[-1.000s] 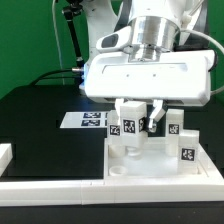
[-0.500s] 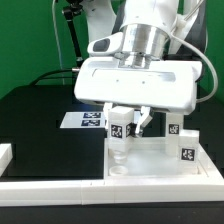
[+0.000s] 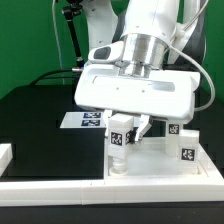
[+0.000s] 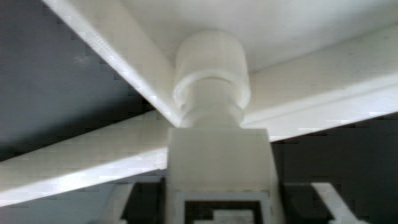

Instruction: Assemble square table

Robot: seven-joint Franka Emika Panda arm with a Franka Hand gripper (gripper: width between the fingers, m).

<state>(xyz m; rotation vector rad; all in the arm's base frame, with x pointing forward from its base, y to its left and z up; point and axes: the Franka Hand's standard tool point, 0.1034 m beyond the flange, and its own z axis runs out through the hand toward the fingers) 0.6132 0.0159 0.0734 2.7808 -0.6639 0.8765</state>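
My pincer (image 3: 124,132) hung over the front corner of the square tabletop (image 3: 150,160), a white tray-like plate with a raised rim that lay flat on the black counter (image 3: 40,110), pushed up against the long white border rails (image 3: 60,183) along the counter's near edge. The pincer was pinching a white table leg (image 3: 120,148), a tagged block with a rounded cylindrical end; its fingers (image 3: 139,127) pressed the block's sides while the leg stood upright with its rounded end down at the tabletop, near the corner on the exterior view's left. Whether that end was actually touching the plate, I could not tell. My wide white wrist housing (image 3: 135,95) filled the middle of the exterior view and hid some of the counter behind it. Two further leg blocks showed on the exterior view's right: one (image 3: 185,147) stood upright near the tabletop's rim, its black-and-white tag facing forward, and another (image 3: 172,128) stood just behind it, partly hidden by my housing. Behind the tabletop, toward the exterior view's left, the marker board (image 3: 88,119) lay flat on the counter. In the wrist view, the held leg (image 4: 217,120) ran straight away from the camera, its rounded tip at the white corner of the tabletop (image 4: 125,70), with dark counter visible on either side.
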